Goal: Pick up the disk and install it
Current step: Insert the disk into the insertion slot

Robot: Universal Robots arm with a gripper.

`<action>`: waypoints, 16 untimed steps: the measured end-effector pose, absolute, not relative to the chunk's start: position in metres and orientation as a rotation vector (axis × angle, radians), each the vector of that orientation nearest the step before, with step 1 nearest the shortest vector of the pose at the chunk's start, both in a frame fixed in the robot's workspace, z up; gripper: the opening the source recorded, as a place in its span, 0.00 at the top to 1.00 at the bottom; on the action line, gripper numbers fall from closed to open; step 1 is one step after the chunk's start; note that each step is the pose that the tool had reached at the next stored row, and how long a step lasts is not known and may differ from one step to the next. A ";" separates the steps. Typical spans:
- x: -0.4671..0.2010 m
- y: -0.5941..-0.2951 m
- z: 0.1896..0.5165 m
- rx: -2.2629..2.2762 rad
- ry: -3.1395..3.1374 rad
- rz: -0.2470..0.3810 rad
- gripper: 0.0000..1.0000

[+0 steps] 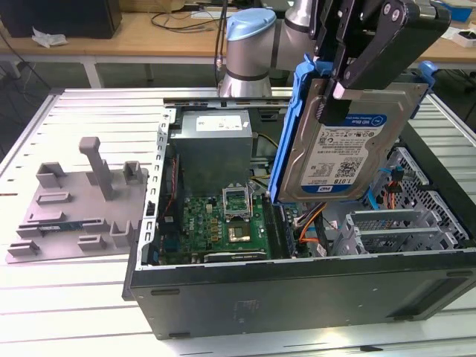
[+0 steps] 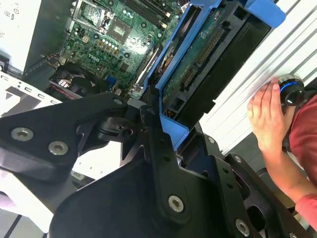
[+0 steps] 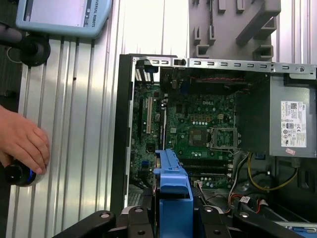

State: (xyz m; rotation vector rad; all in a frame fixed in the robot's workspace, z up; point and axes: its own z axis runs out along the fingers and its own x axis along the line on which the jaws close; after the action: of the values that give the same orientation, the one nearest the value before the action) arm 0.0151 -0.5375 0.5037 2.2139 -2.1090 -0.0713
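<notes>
**Disk aloft over an open computer:** The arm's gripper (image 1: 338, 85) is clamped on the disk (image 1: 357, 145), pinching its upper end. The drive hangs on edge directly below the fingers, its long axis running steeply downward and its labelled face turned to the exterior view. The blue carrier frame (image 1: 285, 149) lines the edge on the exterior view's left.

The disk is in the air above the open computer case (image 1: 297, 286) and appears to touch none of it. It hangs over the end of the case that holds the metal drive cage (image 1: 416, 227), on the exterior view's right. The motherboard (image 1: 223, 223) and the grey power supply (image 1: 212, 145) fill the other end.

The case lies on a slatted metal table (image 1: 67, 312), with a grey fixture plate (image 1: 82, 201) just beside its edge on the exterior view's left. In the second wrist view a person's hand (image 2: 267, 119) rests on a knob (image 2: 291, 90) near the table's edge. Wooden benches (image 1: 149, 33) line the room behind.
</notes>
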 end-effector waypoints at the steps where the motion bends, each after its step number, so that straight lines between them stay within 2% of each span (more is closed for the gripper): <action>1: 0.015 -0.537 0.504 2.214 -2.109 -0.071 0.63; 16: 0.015 -0.538 0.504 2.220 -2.115 -0.059 0.63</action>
State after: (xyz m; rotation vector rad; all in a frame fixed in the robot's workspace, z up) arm 0.0149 -0.5375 0.5035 2.2195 -2.1147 -0.0593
